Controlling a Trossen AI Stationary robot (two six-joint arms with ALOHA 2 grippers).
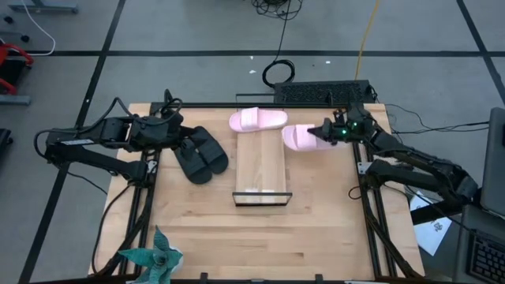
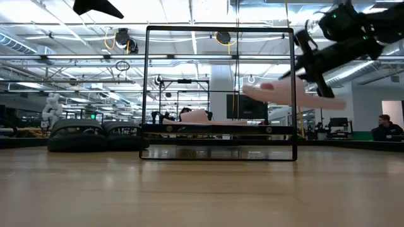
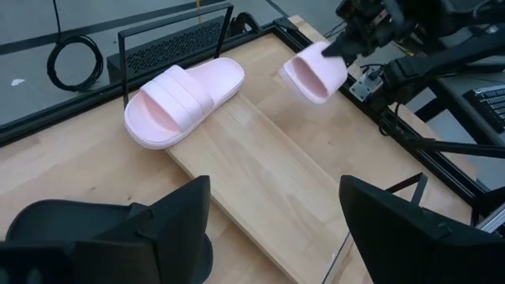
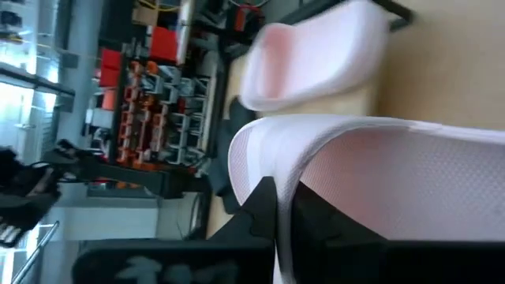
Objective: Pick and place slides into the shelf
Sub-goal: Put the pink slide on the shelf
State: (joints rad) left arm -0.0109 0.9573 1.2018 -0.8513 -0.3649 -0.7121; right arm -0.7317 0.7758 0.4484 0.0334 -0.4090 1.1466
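The shelf is a light-wood board in a thin dark frame, lying mid-table. One pink slide lies sole down across its far end. My right gripper is shut on the other pink slide, in the air by the shelf's far right corner. The black pair rests side by side on the table left of the shelf. My left gripper hangs open above them, touching nothing. My right gripper holds the pink slide by the edge of its strap, with one dark finger against the pink wall. It comes from the table's right, slanting down. The slide is lifted clear and nearly level, above the board's height.
A black grille-like box and coiled cables sit at the far edge. A teal paper ornament stands at the near left corner. Dark rails run along both table sides. Bare tabletop lies near of the shelf.
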